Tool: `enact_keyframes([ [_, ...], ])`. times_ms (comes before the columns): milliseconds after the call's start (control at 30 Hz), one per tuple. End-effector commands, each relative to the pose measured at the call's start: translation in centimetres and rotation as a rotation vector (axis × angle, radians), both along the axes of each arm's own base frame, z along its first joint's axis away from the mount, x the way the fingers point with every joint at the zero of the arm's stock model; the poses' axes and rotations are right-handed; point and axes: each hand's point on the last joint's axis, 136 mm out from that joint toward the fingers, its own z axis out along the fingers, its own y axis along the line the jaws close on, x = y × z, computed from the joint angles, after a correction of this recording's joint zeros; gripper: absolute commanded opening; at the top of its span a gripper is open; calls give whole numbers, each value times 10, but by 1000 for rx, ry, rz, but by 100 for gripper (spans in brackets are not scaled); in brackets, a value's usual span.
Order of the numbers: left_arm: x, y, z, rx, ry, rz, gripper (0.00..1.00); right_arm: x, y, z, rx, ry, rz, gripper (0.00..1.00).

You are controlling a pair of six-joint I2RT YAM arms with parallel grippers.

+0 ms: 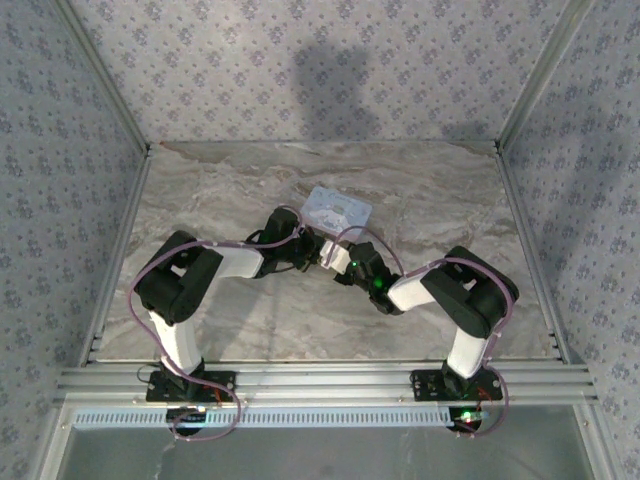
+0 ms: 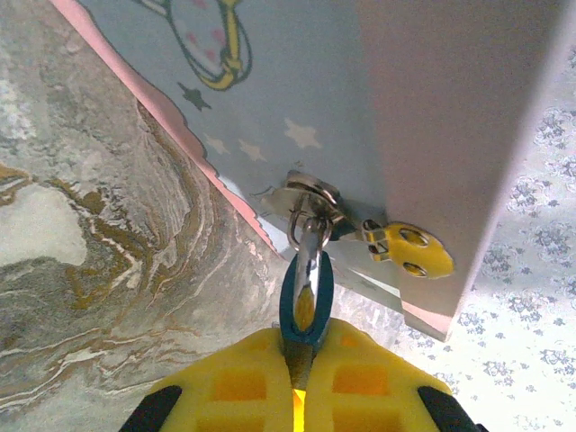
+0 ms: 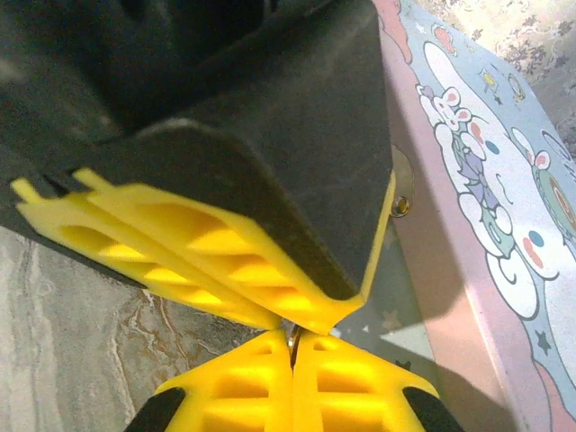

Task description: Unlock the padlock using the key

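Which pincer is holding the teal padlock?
The left pincer: its yellow fingers are shut on the teal padlock hanging at the clasp of the tin. The right pincer is shut, but what it pinches is unclear.

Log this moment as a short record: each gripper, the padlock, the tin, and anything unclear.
left gripper: shut on the padlock body
padlock: teal, its shackle hooked through the hasp
tin: pale blue, cartoon print, carries the hasp
right gripper: shut, tips close to the left gripper's fingers
metal sliver: pinched between the right tips, cannot tell what it is
yellow tab: two holes, beside the hasp; key or not, cannot tell
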Motion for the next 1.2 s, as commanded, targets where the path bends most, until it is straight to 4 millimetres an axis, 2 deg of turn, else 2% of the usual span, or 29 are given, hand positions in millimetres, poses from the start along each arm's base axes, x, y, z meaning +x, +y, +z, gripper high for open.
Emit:
enact_keyframes([
  [0,-4,-9,16,-40,-15,-38,0,8,9,22,136,35,-32,0],
  [267,-5,-10,16,-39,-15,-38,0,13,12,22,327,157,-67,0],
  [533,-5,-10,15,-32,-21,-41,0,12,9,15,366,208,-95,0],
  [900,-4,-1,25,22,-65,-48,24,6,5,-3,520,358,-170,0],
  [1167,0,17,31,62,-90,-26,37,6,-6,-3,636,429,-208,0],
])
